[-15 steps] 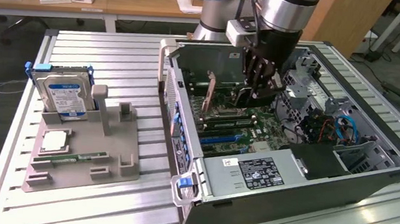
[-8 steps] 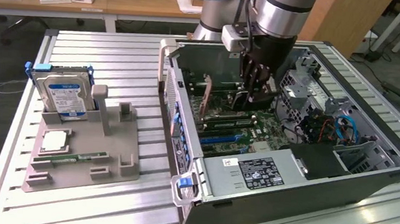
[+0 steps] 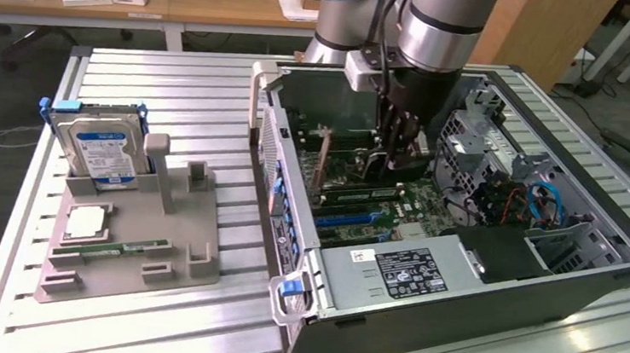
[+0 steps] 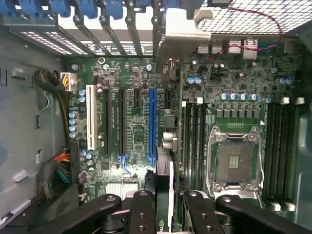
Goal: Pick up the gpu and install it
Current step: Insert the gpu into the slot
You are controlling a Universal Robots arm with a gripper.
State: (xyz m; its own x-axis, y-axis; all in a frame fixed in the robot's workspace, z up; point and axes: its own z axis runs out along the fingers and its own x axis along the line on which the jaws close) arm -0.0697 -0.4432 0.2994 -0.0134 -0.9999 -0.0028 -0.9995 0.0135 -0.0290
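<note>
Holds the gpu (image 4: 163,195) edge-on between clenched fingers (image 4: 144,209), low inside the open case (image 3: 579,285) over the motherboard (image 4: 136,131), just beside the long blue slot (image 4: 152,122): install step in hand, likely calling for the card's edge squared to that slot before any pressing.

Hard drive (image 3: 99,146) is stood upright in grey holder (image 3: 168,219); CPU (image 3: 85,221) is laid flat and memory stick (image 3: 114,249) stood on its long edge there. Open case (image 3: 486,316) is set beside, on slatted table (image 3: 173,104).
</note>
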